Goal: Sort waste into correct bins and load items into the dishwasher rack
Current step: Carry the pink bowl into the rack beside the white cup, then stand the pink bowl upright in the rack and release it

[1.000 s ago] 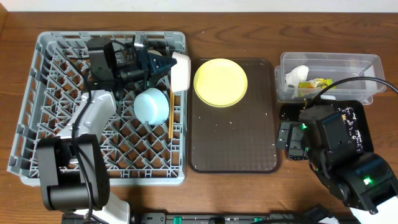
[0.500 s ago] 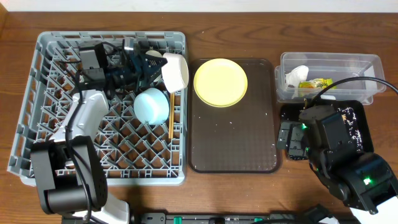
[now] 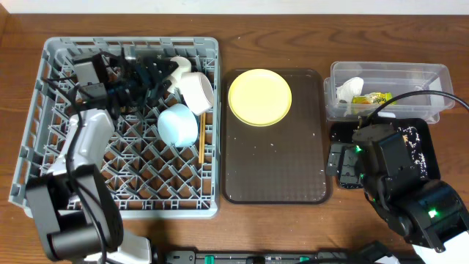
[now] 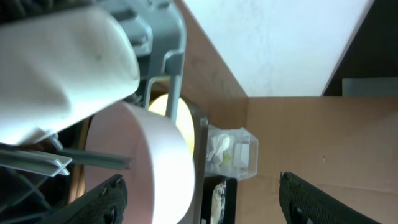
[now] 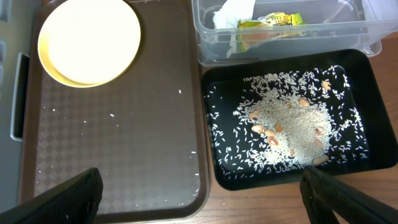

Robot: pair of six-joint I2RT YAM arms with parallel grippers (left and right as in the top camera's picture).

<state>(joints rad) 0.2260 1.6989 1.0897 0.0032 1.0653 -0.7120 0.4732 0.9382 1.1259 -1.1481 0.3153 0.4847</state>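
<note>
Overhead: cream cup (image 3: pixel 196 91) beside left claw (image 3: pixel 167 75) (jaws spread).

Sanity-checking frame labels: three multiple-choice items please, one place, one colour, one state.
1. Where is the plate? A) in the rack B) on the brown tray C) in the right gripper
2. Plate colour? A) blue B) yellow C) black
3. Right gripper state? A) shut on the plate B) shut, empty C) open, empty
Answers: B, the plate lies flat on the brown tray, beside the rack; B, it is plainly yellow; C, its fingers stand wide apart with nothing between.
</note>
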